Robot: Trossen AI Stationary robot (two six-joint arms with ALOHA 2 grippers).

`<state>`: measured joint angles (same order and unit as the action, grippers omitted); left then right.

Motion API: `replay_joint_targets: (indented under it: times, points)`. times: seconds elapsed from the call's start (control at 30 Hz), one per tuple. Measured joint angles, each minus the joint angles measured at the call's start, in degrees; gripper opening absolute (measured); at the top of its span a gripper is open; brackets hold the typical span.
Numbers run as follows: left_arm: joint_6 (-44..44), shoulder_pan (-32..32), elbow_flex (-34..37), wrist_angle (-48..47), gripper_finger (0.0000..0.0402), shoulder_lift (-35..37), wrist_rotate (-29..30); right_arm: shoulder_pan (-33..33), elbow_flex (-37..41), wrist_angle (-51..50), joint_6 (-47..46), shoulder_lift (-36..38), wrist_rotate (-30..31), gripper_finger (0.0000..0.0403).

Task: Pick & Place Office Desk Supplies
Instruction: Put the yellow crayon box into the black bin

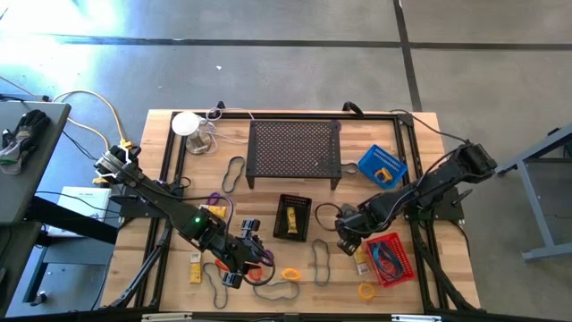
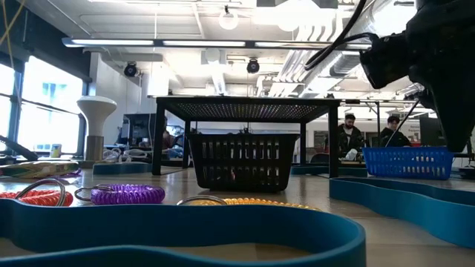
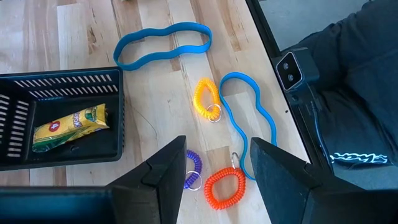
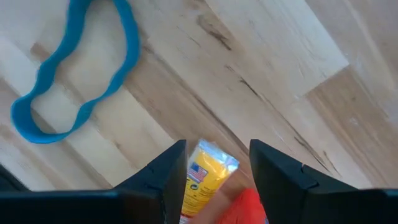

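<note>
My left gripper (image 1: 248,258) (image 3: 217,155) is open over the table's near side, above an orange coil ring (image 3: 225,186) and a purple coil ring (image 3: 193,171). A yellow coil ring (image 3: 207,99) and blue rubber-band loops (image 3: 163,43) lie flat beyond them. My right gripper (image 1: 347,236) (image 4: 217,155) is open, its fingers on either side of a yellow packet (image 4: 204,175) that lies flat beside the red basket (image 1: 391,259). Another yellow packet (image 3: 68,127) lies in the black basket (image 1: 292,217).
The black perforated stand (image 1: 295,152) is at the far middle and the blue basket (image 1: 382,164) to its right. More band loops (image 1: 234,172) (image 1: 320,261), a yellow ring (image 1: 366,291) and a yellow packet (image 1: 195,266) lie on the wood. A white lamp-like object (image 1: 188,125) stands far left.
</note>
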<state>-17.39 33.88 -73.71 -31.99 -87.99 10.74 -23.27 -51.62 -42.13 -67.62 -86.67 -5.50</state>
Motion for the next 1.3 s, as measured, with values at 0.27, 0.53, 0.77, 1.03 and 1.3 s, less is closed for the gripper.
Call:
replay_joint_targets:
  times: [0.27,0.53,0.77,1.03,1.3]
  points:
    - [0.0,0.0,0.0,-0.1,0.0173,0.0,0.0,-0.8,0.0,0.4,1.1,-0.3,-1.0,0.0183]
    - [0.0,0.0,0.0,-0.1,0.0173,0.0,0.0,-3.1,0.0,0.8,-0.4,-0.3,-2.4,0.0285]
    - [0.0,0.0,0.0,-0.1,0.0173,0.0,0.0,-3.9,0.0,0.8,-2.4,-0.3,-1.4,0.0338]
    - [-0.1,0.0,0.0,-0.2,0.0173,0.0,0.0,-5.3,0.0,1.4,-1.1,-1.0,-1.7,0.0341]
    - [-0.1,0.0,0.0,-0.2,0.0173,0.0,0.0,-6.4,0.0,3.5,8.9,-1.0,0.4,0.034]
